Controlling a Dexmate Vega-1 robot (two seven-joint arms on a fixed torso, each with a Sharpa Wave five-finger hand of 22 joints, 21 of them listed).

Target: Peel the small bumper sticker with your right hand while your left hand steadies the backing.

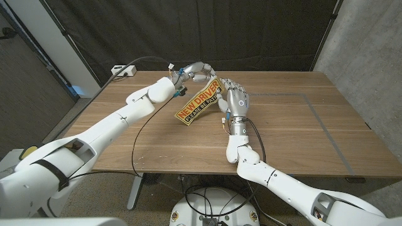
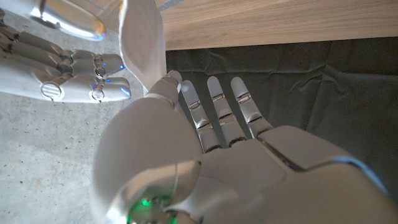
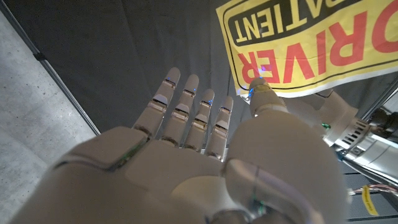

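- The wooden table point(image 1: 289, 132) spreads under both arms, with a dark curtain point(image 1: 188, 31) hanging behind its far edge.
- The left arm point(image 1: 107, 125) comes in from the near left corner and the right arm point(image 1: 276, 179) from the near right; both meet over the table's far middle.
- The bumper sticker point(image 1: 198, 100), yellow with red "NEW DRIVER" lettering, is lifted off the wood between the 2 hands, its long axis slanting from near-left up to far-right in the head view.
- The left hand point(image 1: 188, 72) grips the sticker at its far upper end; the left wrist view shows a pale sheet edge-on beside that hand's thumb point(image 2: 165, 90), with the other fingers point(image 2: 217, 106) held straight and apart.
- The right hand point(image 1: 233, 94) stands just beside the sticker's right edge, fingers point(image 3: 186, 106) extended and slightly spread. Its thumb tip point(image 3: 260, 84) touches the printed face in the right wrist view; whether a finger backs it into a real pinch I cannot tell.
- The sticker lies to the left of the right hand's fingers, so the peel probably turns on catching the nearest corner or edge there.
- A black cable point(image 1: 141, 135) loops across the table near the left forearm, and a small white box point(image 1: 124, 71) sits at the far left corner, well apart; neither stands in the way.
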